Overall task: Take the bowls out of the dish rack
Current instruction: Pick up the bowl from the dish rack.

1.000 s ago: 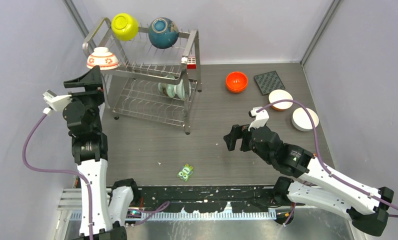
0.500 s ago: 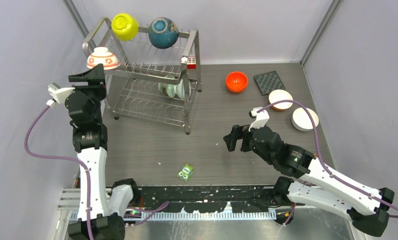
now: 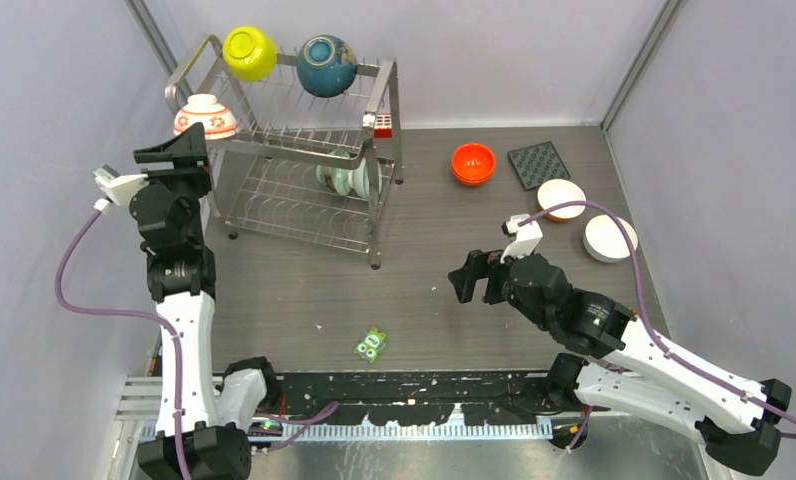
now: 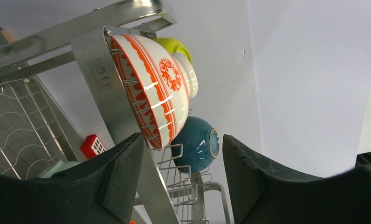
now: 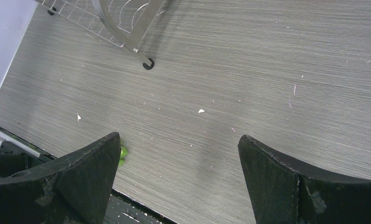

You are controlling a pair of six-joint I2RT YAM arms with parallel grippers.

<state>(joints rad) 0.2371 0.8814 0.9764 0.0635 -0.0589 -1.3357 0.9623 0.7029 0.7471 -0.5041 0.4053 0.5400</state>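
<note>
Your left pincer [image 3: 179,152] stands part open with nothing between its fingers, just beside the left end of the dish rack [image 3: 294,140]. In its wrist view the red-flowered white bowl [image 4: 155,88] sits on the upper tier close ahead of the gap; whether a fingertip touches it cannot be told. The yellow-green bowl [image 3: 249,52] and teal-blue bowl [image 3: 326,66] rest at the upper tier's far edge. A pale green bowl [image 3: 349,180] stands on edge in the lower tier. Your right pincer [image 3: 469,277] hangs wide open and empty over the table [image 3: 424,230]. An orange bowl [image 3: 473,163], a white bowl [image 3: 561,198] and a second white bowl [image 3: 610,238] sit on the table, well apart from the rack.
</note>
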